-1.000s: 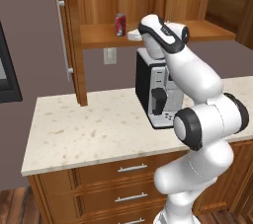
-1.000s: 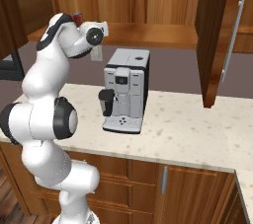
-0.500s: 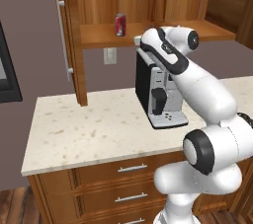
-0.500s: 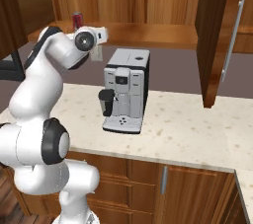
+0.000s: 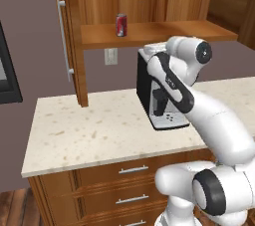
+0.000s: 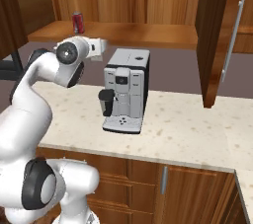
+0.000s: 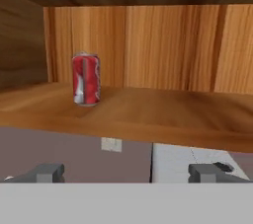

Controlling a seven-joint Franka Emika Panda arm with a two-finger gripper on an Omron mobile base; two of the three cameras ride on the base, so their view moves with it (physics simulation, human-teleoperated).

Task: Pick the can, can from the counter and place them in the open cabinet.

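Observation:
A red can (image 7: 86, 80) with grey-white markings stands upright on the plank shelf (image 5: 164, 33) of the open cabinet, near its left end; it is also the can (image 5: 121, 24) and the can (image 6: 77, 21) in the base views. My gripper (image 7: 128, 172) faces it from a distance, open and with nothing between its fingertips (image 7: 47, 171). The hand (image 6: 98, 46) hovers below shelf level, higher than the coffee machine and to its left. The speckled counter (image 5: 74, 130) lies underneath. The cabinet door (image 5: 69, 36) stands open at the left.
A silver and black coffee machine (image 5: 159, 95) stands on the counter lower down and to the right of my hand, seen again as the machine (image 6: 126, 90). A wall outlet (image 5: 110, 56) sits under the shelf. Drawers (image 5: 129, 170) run below the counter. The open door (image 6: 217, 35) hangs at the right.
My hand has drawn back and a little down from the shelf while the arm folded downward. The can stays where it stood. The jaws remain open.

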